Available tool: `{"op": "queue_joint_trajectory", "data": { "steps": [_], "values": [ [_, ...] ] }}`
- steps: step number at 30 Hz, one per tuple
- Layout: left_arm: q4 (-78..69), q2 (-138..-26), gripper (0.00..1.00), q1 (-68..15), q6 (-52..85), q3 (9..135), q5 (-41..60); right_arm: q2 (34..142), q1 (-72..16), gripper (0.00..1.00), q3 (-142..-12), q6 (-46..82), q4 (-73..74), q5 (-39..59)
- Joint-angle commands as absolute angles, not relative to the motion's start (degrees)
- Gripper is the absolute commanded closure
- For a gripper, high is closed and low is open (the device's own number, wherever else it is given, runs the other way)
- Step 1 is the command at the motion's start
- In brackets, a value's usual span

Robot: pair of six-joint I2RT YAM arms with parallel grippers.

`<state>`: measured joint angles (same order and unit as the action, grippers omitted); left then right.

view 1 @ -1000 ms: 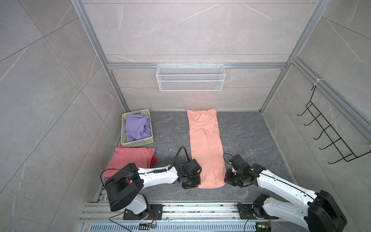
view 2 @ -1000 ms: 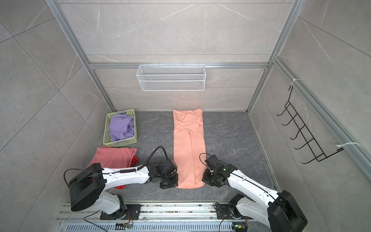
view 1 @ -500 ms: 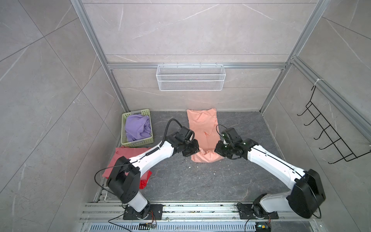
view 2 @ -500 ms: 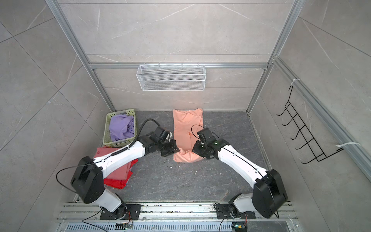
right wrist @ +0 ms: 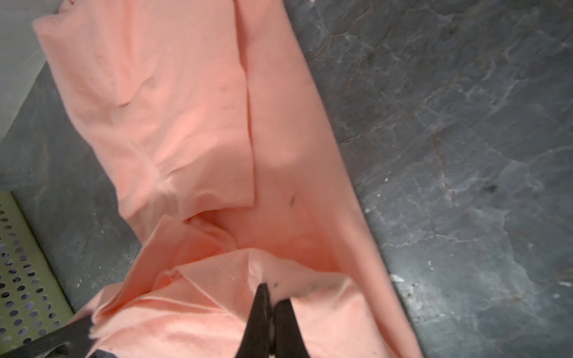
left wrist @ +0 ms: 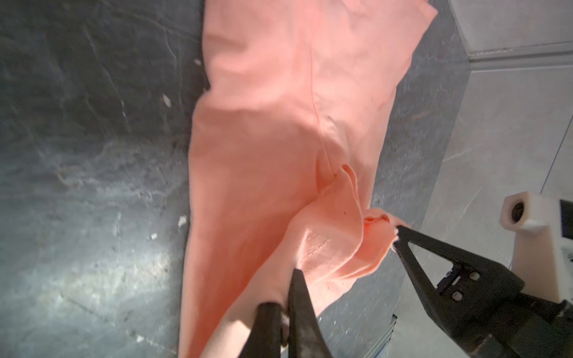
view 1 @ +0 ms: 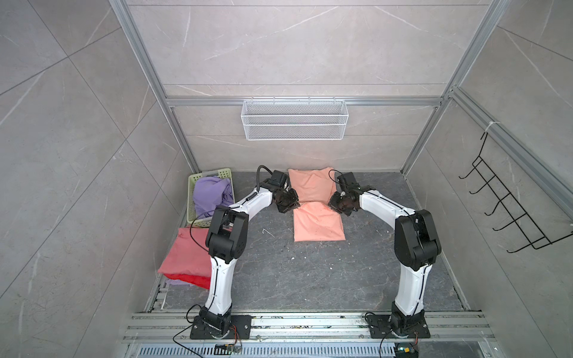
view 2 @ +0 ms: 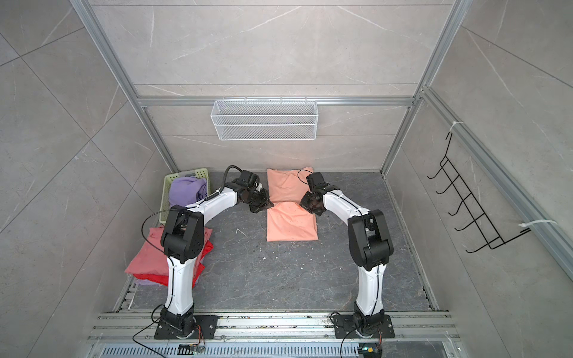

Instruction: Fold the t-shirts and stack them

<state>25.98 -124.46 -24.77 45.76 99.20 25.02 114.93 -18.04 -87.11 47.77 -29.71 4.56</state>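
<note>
Both arms are partway through a crosswise fold of the peach t-shirt (view 1: 317, 223), which lies lengthwise in the middle of the bench (view 1: 279, 272). The left gripper (view 1: 295, 205) and the right gripper (view 1: 332, 203) are each pinched tight on a corner of its hem, held low over the shirt's middle, with the nearer part already doubled flat. I'd say the next move calls for laying that hem down square, both sides together, then letting go. At the far left the pale green basket (view 1: 221, 171) holds a crumpled lavender t-shirt (view 1: 210, 195). Nearer, a dusty rose t-shirt (view 1: 186, 254) tops a pile with a red t-shirt (view 1: 200, 281) beneath.
</note>
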Motion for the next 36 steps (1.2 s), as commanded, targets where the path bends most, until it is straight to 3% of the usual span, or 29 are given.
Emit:
{"op": "queue_joint_trajectory", "data": {
  "steps": [1,4,7,8,10,12,16,23,30,36],
  "values": [
    [27.51,-126.75,1.0,-23.55,45.45,103.35,28.33,116.63,-16.28,1.0,-88.6,48.16,-29.86,5.35],
    [26.53,-128.53,0.98,-22.64,45.88,104.75,30.03,118.04,-15.29,1.0,-89.5,48.16,-28.6,7.26],
    [26.0,-129.2,0.7,-21.81,45.44,106.48,31.52,117.81,-14.34,0.96,-89.58,48.1,-25.76,8.59],
    [26.02,-129.07,0.64,-21.41,44.98,106.94,31.62,117.41,-14.01,0.89,-89.41,47.91,-24.33,9.31],
    [25.94,-128.29,0.56,-20.52,44.63,107.2,31.62,116.11,-13.3,0.55,-88.77,47.23,-20.79,11.91],
    [24.81,-126.24,0.54,-19.6,44.88,105.66,30.73,114.33,-13.01,0.44,-88.29,46.5,-19.59,12.41],
    [24.97,-119.63,0.47,-19.23,44.1,99.92,26.2,109.72,-12.93,0.41,-85.05,44.91,-21.29,13.86],
    [25.05,-106.74,0.34,-20.92,43.67,83.09,24.57,96.93,-13.0,0.37,-67.77,46.69,-22.97,15.0],
    [21.01,-98.69,0.31,-26.94,48.1,65.63,23.94,85.61,-13.1,0.27,-47.98,53.43,-16.09,18.3],
    [11.48,-100.1,0.32,-29.47,55.52,58.09,24.18,87.05,-14.09,0.27,-42.56,55.63,-11.5,19.37]
  ]
}}
